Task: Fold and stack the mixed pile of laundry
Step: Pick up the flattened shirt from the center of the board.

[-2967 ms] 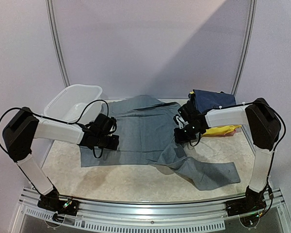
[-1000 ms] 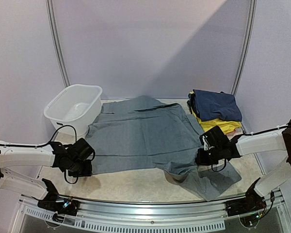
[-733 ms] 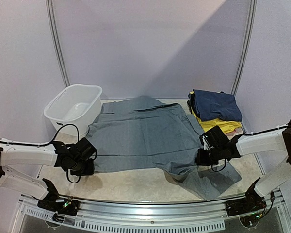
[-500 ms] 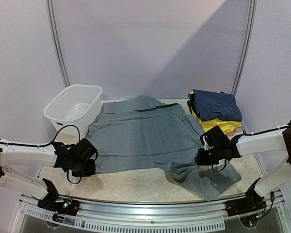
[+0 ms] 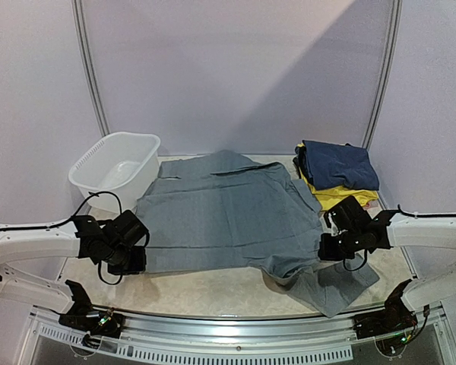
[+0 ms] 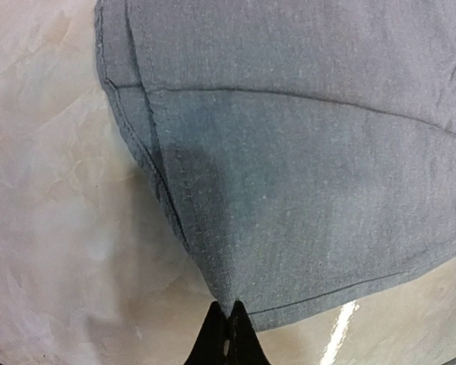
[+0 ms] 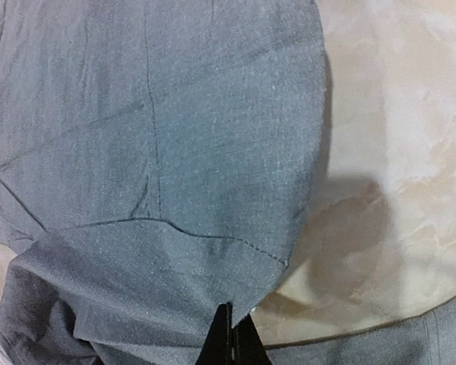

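Right now the grey trousers (image 5: 228,209) lie spread wide over the table (image 5: 213,283), and both of my claws have them by the near edge. On the left wrist view, the left gripper (image 6: 229,334) has its fingertips pressed together on a corner of the cloth. The stitched hem runs up and away from the tips, with bare marbled tabletop to their left. From overhead, the left gripper (image 5: 134,258) sits at the trousers' near-left corner, and the fabric stretches away from it toward the far side and across to the other arm.

The right gripper (image 5: 325,247) is likewise pinched tight on the cloth at the near-right side. Its own camera shows the right gripper (image 7: 228,334) closed on the lip of a rounded fold, with seams and creases fanning out beyond the tips and bare table to their right. On the base side of this claw, a loose grey leg of the same trousers lies bunched and trails toward the table's front edge.

Beyond the right claw, well apart from it at the far-right corner, a folded navy garment (image 5: 338,163) rests on top of a yellow garment (image 5: 343,196). Beyond the left claw, also well apart, a white basin (image 5: 114,163) stands just beside the trousers' far-left edge. I cannot tell whether cloth and basin touch.
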### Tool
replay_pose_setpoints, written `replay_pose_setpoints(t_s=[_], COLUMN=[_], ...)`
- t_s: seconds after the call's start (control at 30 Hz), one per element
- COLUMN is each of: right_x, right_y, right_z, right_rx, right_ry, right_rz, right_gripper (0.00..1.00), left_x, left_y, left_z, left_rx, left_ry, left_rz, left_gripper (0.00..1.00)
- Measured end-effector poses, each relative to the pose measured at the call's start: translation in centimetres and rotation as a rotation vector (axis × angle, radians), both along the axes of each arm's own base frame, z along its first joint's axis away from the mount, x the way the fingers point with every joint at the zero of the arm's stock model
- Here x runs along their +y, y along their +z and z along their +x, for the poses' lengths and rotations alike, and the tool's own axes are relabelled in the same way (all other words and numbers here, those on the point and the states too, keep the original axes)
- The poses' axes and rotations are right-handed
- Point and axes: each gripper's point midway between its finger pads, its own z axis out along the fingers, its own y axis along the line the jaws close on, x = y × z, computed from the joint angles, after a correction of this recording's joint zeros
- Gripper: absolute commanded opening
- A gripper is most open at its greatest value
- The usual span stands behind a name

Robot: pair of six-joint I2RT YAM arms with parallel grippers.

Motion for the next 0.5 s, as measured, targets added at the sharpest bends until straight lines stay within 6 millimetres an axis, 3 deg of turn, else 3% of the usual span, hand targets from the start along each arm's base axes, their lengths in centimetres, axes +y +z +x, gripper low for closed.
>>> replay_pose_setpoints(t_s=[0.2, 0.37, 0.5], right_x=[-0.5, 0.0, 0.4], right_y=[3.0, 6.0, 7.0], right_z=[-0.8, 0.0, 1.0], right_rx=[-0.026, -0.076, -0.087], right_ry=[-0.001, -0.001, -0.004], right_rz=[0.022, 0.053, 0.044], right_gripper=[0.0, 0.0, 0.0], left_x=[-0.5, -0.9, -0.4], left_y=[2.1, 4.2, 4.4], left_z=[-0.1, 0.9, 1.3], left_rx=[0.005, -0.035, -0.052], left_ry=[-0.021, -0.044, -0.049], left_rz=[-0.017, -0.015, 0.018], left_gripper=[0.0, 0.0, 0.0])
